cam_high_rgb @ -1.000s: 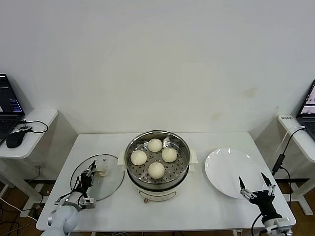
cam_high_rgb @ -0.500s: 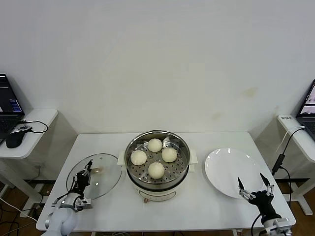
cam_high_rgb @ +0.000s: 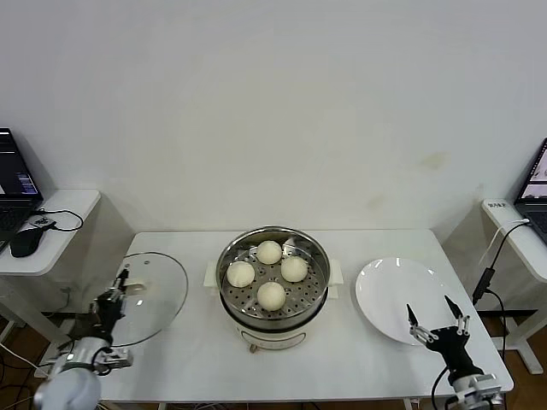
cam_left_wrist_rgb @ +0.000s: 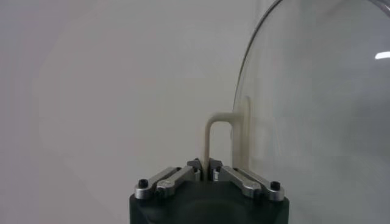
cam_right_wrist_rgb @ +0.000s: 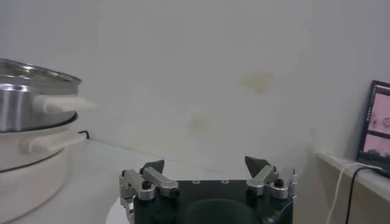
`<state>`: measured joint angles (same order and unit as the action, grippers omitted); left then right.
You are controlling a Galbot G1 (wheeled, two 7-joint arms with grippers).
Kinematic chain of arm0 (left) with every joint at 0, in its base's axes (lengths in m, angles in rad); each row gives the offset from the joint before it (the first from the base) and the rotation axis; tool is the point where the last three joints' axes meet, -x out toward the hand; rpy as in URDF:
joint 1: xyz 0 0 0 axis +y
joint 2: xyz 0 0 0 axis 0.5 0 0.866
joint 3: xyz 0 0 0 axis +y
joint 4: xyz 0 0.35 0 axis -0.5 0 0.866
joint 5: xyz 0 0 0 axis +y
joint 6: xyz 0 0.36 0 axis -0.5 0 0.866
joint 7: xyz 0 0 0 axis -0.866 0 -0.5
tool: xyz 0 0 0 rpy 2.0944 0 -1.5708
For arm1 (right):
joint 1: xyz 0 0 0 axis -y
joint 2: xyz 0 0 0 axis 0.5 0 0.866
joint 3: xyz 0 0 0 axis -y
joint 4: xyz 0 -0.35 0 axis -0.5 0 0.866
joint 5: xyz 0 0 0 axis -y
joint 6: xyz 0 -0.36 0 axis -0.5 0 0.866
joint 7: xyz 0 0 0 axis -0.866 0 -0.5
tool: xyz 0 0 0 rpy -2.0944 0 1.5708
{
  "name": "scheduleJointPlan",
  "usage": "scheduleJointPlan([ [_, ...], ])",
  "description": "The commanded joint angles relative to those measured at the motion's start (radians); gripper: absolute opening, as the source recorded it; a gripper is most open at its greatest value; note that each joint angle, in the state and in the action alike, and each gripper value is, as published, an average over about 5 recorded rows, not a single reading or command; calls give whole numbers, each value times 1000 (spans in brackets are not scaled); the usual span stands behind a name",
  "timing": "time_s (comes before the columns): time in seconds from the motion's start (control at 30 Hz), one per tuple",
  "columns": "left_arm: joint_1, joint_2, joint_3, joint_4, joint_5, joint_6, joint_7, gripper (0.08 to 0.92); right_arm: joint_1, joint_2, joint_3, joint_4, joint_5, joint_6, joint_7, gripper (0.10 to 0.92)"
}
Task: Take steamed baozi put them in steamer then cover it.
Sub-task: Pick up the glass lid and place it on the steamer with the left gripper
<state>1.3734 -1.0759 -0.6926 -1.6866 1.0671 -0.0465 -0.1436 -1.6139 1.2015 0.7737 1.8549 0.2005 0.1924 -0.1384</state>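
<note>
The steel steamer (cam_high_rgb: 318,282) stands on its cream base at the table's middle, uncovered, with several white baozi (cam_high_rgb: 272,295) on its perforated tray. Left of it, my left gripper (cam_high_rgb: 122,290) is shut on the cream loop handle (cam_left_wrist_rgb: 210,131) of the glass lid (cam_high_rgb: 158,295). The lid hangs about level above the table's left end. In the left wrist view the fingertips (cam_left_wrist_rgb: 204,165) pinch the handle's leg, with the glass lid (cam_left_wrist_rgb: 317,109) beside it. My right gripper (cam_high_rgb: 434,329) (cam_right_wrist_rgb: 204,164) is open and holds nothing, low at the front right by the plate. The steamer (cam_right_wrist_rgb: 30,97) shows to its side.
A flat white plate (cam_high_rgb: 402,295) lies right of the steamer. Side tables flank the table: the left one (cam_high_rgb: 60,209) carries a laptop (cam_high_rgb: 13,184) and a mouse (cam_high_rgb: 26,242); a laptop (cam_high_rgb: 534,192) and a hanging cable (cam_high_rgb: 487,278) are at the right.
My left gripper shut on the lid's handle, lifted the lid off the table, carried it leftward and kept it about level. The right gripper drifted slightly and stayed open.
</note>
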Motion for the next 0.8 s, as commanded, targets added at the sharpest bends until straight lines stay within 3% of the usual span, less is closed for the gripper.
scheduleJointPlan([
  [0.03,197,62,-149,-369,-105,85,135,143,-8,0,-19,10,-5,-2,-2,823],
  [0.33,116,86,71,-495,-113,207,206,143,-9,20,-55,7,-61,-1,2,822],
  [0.6,-32,98,278,-470,-54,283,228,143,-16,58,-64,-10,-207,11,30,823],
  [0.8,-141,59,384,-443,18,332,264,143,-24,100,-79,-22,-307,7,76,823],
])
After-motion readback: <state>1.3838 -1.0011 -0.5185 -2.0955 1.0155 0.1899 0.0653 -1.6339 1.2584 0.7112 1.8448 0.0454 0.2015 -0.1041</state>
